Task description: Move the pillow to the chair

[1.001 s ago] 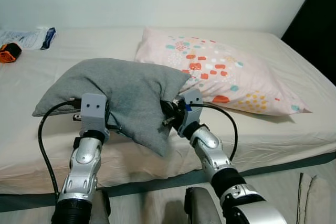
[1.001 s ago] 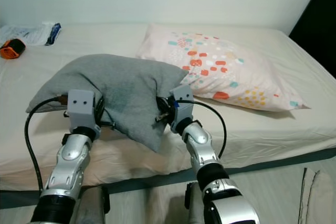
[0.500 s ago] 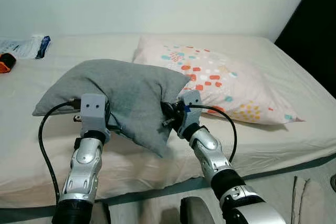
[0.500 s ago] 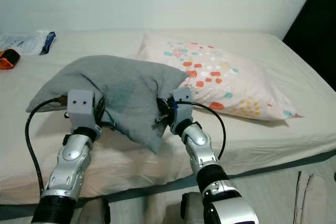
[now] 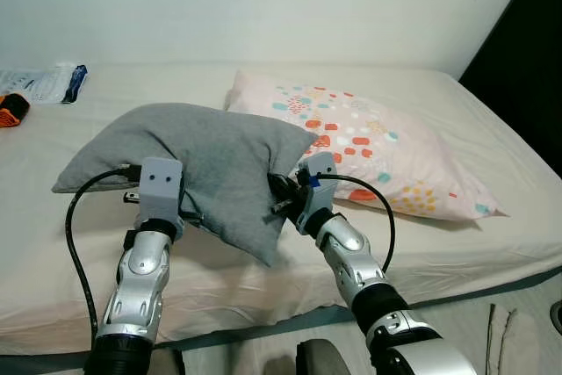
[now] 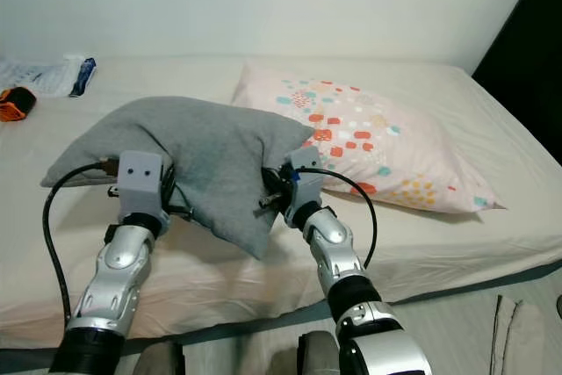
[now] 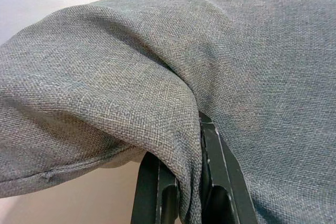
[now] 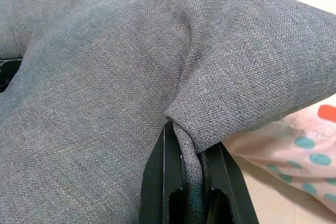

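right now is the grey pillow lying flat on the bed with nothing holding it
No, the left gripper and the right gripper each pinch a fold of the grey pillow, holding its near edge up off the bed.

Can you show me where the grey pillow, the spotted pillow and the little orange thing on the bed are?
grey pillow [image 5: 211,151]: left eye view, middle of its top face.
spotted pillow [image 5: 378,142]: left eye view, centre of its patterned cover.
orange thing [image 5: 11,111]: left eye view, on its orange body at the picture's edge.

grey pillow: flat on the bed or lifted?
Lifted. The grey pillow sags between left gripper and right gripper, both pinching its fabric.
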`<state>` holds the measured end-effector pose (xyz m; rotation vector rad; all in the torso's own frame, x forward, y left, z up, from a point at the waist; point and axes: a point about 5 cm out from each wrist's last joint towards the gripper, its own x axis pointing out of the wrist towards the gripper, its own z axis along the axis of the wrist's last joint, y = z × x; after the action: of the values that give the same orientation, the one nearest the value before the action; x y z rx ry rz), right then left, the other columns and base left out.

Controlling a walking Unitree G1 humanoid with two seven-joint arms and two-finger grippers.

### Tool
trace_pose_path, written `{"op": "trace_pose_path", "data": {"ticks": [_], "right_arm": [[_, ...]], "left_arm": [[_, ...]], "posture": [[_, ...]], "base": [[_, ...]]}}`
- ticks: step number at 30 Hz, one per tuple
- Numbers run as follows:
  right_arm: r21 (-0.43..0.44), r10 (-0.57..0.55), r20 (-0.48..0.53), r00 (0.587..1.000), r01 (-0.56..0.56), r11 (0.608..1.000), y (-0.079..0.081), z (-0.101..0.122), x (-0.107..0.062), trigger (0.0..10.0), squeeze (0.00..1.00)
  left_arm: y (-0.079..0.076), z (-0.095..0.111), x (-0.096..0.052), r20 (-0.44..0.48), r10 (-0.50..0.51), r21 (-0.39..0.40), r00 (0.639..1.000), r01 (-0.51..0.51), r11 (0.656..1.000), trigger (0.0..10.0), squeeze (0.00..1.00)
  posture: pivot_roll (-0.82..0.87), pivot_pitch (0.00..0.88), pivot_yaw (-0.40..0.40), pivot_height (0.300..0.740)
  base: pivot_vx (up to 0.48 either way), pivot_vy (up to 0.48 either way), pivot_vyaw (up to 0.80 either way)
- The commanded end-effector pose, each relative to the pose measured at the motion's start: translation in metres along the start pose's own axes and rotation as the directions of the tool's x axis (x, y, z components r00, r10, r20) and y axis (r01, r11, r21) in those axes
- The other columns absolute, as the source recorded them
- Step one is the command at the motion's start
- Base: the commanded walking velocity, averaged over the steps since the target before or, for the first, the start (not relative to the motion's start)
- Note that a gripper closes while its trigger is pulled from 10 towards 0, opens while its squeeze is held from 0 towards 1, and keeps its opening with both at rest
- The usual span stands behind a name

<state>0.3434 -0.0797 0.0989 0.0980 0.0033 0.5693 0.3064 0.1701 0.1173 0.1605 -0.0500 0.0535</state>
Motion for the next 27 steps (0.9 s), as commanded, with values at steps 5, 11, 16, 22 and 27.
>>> {"op": "trace_pose_path", "data": {"ticks": [5, 11, 16, 22, 27], "right_arm": [[-0.019, -0.001, 0.005, 1.0, 0.001, 1.0, -0.0025, 0.0015, -0.0015, 10.0, 0.0], [-0.03, 0.012, 0.006, 1.0, -0.012, 0.999, -0.0014, 0.0026, -0.0008, 10.0, 0.0], [-0.032, 0.033, 0.009, 0.999, -0.033, 0.999, 0.0003, 0.0041, 0.0, 10.0, 0.0], [-0.033, 0.047, 0.011, 0.999, -0.047, 0.998, 0.0015, 0.0049, 0.0008, 10.0, 0.0], [-0.035, 0.057, 0.015, 0.998, -0.056, 0.998, 0.0031, 0.0068, 0.0027, 10.0, 0.0]], "left_arm": [[-0.0036, 0.0068, 0.0011, 0.031, -0.019, 0.003, 0.999, 0.019, 1.0, 10.0, 0.0], [-0.0035, 0.0069, 0.001, 0.028, -0.01, -0.023, 1.0, 0.011, 1.0, 10.0, 0.0], [-0.0024, 0.0085, 0.0012, 0.038, -0.008, -0.044, 0.999, 0.01, 0.999, 10.0, 0.0], [-0.0003, 0.0077, 0.0007, 0.039, 0.006, -0.057, 0.999, -0.004, 0.998, 10.0, 0.0], [0.0039, 0.0076, 0.0001, 0.037, 0.018, -0.07, 0.999, -0.016, 0.997, 10.0, 0.0]], "posture": [[0.05, 0.0, -0.116, 0.651], [0.05, 0.0, -0.12, 0.666], [0.05, 0.0, -0.124, 0.686], [0.05, 0.0, -0.127, 0.701], [0.06, 0.0, -0.128, 0.716]], "base": [[0.0, 0.0, 0.0], [0.0, 0.0, 0.0], [0.0, 0.0, 0.0], [0.0, 0.0, 0.0], [0.0, 0.0, 0.0]]}}
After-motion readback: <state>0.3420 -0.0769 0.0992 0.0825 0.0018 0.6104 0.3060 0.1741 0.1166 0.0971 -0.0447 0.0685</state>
